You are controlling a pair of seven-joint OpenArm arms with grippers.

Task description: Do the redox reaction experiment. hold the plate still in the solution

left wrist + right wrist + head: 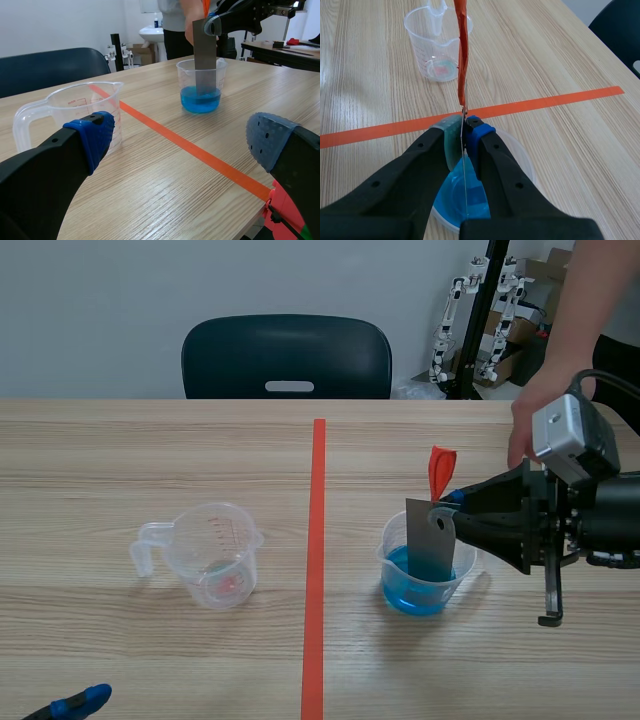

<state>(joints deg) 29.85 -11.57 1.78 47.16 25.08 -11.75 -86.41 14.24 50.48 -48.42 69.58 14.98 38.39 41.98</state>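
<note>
A grey metal plate with an orange-red tag at its top stands upright in a clear beaker of blue solution, right of the tape line. My right gripper is shut on the plate's upper edge, coming in from the right. In the right wrist view the thin plate runs edge-on between the pads, down into the blue solution. My left gripper is open, low at the table's near left, with the plate and beaker far ahead of it.
An empty clear measuring cup with red markings stands left of the orange-red tape line. A person's hand rests near my right arm at the far right. A dark chair stands behind the table.
</note>
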